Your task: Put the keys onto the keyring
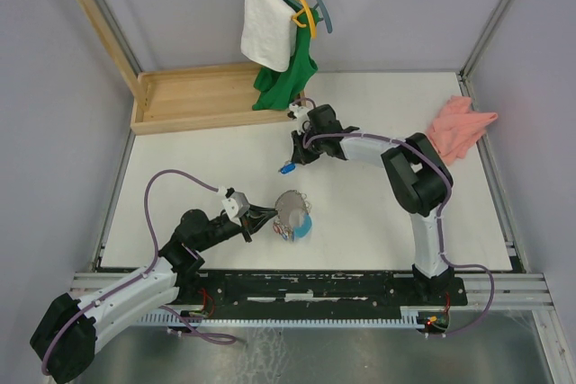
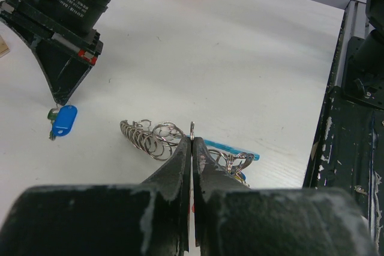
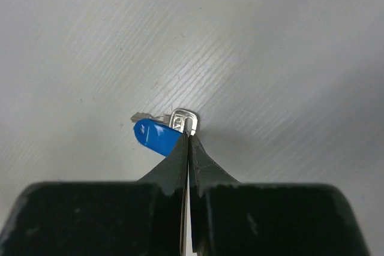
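Kim: White surface (image 1: 378, 213), grey walls around it. We log the left pincer (image 2: 192, 142) clenched on one loop of the keyring (image 2: 153, 138). The loop stands upright between the tips. The bunch lies just toward 6 o'clock of the surface's centre.

Lee: And the right pincer (image 3: 189, 139)?

Kim: Clenched on the metal end of the blue key (image 2: 63, 120), which lies flat on the surface at 12 o'clock of the keyring, well apart from it.

Lee: So we judge the step in hand as pick-up of the blue key, with no threading begun. Red key?

Kim: We cannot make it out with any confidence.

Lee: The next move calls for lifting the key, carrying it toward 6 o'clock and lining its small hole up with the held loop. The grip is thin, so the key may pivot.

Kim: Surroundings are a wooden tray (image 1: 193, 96) at 10 o'clock, a green garment (image 1: 283, 78) and white towel (image 1: 267, 29) hanging at 12, and a pink cloth (image 1: 459, 128) at 2. Nothing lies between key and keyring. The spare rings and a blue tag crowd the held loop.
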Controlling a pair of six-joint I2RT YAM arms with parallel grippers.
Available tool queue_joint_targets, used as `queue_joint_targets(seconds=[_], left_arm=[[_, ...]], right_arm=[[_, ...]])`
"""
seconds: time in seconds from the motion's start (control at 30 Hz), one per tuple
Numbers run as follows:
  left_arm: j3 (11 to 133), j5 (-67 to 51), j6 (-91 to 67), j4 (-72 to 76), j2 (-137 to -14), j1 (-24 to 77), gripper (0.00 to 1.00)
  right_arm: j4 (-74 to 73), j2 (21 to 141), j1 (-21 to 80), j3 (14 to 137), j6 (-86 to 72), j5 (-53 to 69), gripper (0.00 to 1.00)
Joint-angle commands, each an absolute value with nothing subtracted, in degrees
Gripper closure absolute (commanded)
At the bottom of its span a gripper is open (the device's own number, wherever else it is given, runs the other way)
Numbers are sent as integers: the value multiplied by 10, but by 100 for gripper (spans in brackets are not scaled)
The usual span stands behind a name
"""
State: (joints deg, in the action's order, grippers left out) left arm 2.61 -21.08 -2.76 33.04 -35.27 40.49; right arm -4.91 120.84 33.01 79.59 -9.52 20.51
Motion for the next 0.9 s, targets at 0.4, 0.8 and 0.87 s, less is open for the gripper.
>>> queue_joint_targets(seconds=[0.4,0.8,0.87], left_arm=[[57,-230,-13,423,-400,404,97],[90,-250,-13,484,-457,404,97],[93,-250,-10,481,-458,404,97]], right_arm=[[20,902,324,607,1,213,100],[-14,692,324,472,0,215,99],[-86,674,324,476,-22,174,99]])
